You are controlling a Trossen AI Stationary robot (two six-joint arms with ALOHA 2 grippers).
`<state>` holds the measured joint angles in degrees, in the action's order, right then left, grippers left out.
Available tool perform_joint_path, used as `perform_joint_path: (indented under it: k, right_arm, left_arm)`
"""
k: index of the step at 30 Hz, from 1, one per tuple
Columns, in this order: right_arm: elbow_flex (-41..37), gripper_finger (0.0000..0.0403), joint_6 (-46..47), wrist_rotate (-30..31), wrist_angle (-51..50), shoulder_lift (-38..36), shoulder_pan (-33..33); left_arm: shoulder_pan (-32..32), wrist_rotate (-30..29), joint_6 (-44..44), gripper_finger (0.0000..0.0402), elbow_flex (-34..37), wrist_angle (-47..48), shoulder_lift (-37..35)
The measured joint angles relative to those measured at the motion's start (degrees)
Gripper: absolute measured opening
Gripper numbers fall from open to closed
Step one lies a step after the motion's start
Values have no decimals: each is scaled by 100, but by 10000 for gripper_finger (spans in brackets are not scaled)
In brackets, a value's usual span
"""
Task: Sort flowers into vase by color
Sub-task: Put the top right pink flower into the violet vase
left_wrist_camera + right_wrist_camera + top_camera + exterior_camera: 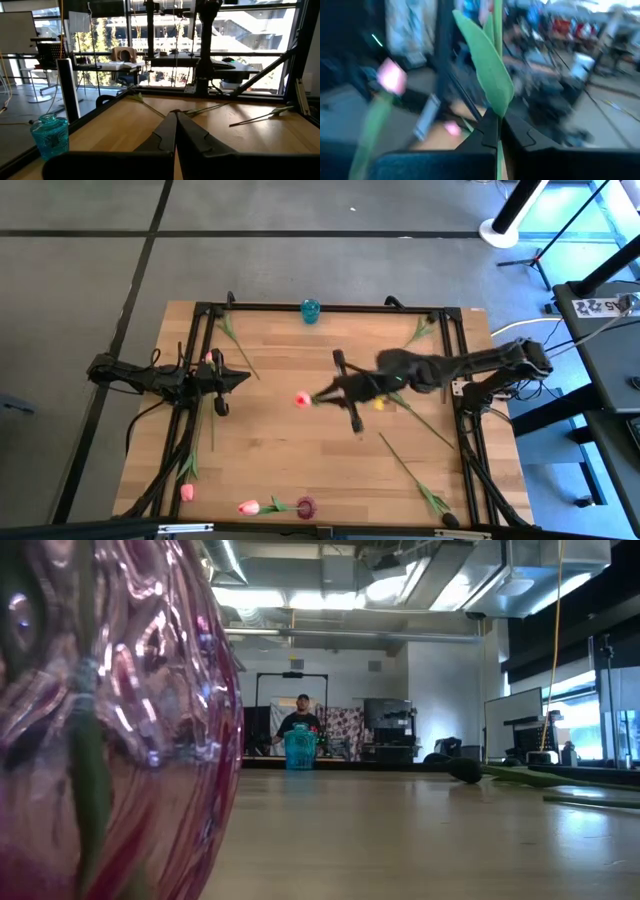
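Held flower (490,75): a thin green stem with one broad, pointed green leaf is seen in the right wrist view, rising from between the fingers; in the high view a pink head (302,400) is shown at the end nearest the tabletop's middle.
Right gripper (330,394): it is placed over the middle of the tabletop, its fingers (485,131) pinched on the stem of the held flower.
Left gripper (240,378): it is kept at the left side of the tabletop, its fingers (167,135) pressed together with nothing between them.
Loose flowers: long green stems (420,420) are laid across the right half of the tabletop, another (236,344) lies near the far-left corner, and a leafy one (420,330) near the far-right corner; their heads are hard to make out from above.
Pink flowers near the front edge: one pink head (187,492) is seen at the front-left, and another (248,507) just beside the pink vase.
Pink vase (110,720): ribbed pink glass is seen filling the left of the low view, with what may be a green stem inside it.
Blue vase (311,310): a teal glass vase is stood at the middle of the far edge.
Tabletop (290,450): light wooden planks are framed by black rails.
Background: a person (300,720) is seen far behind the blue vase in the low view.
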<state>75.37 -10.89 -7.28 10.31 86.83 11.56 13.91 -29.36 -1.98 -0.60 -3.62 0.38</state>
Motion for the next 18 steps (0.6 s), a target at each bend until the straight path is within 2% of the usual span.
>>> perform_joint_path:
  k: [9,14,18]
  right_arm:
    - [-11,2,467,-75,1688,205,1478]
    - [-7,2,607,535,2592,521,2247]
    - [-8,2,484,1282,3146,1041,2688]
  left_arm:
    - [-1,0,0,4,0,1,-1]
    - [0,0,0,4,-2,0,0]
    - [-1,2,0,4,0,0,-1]
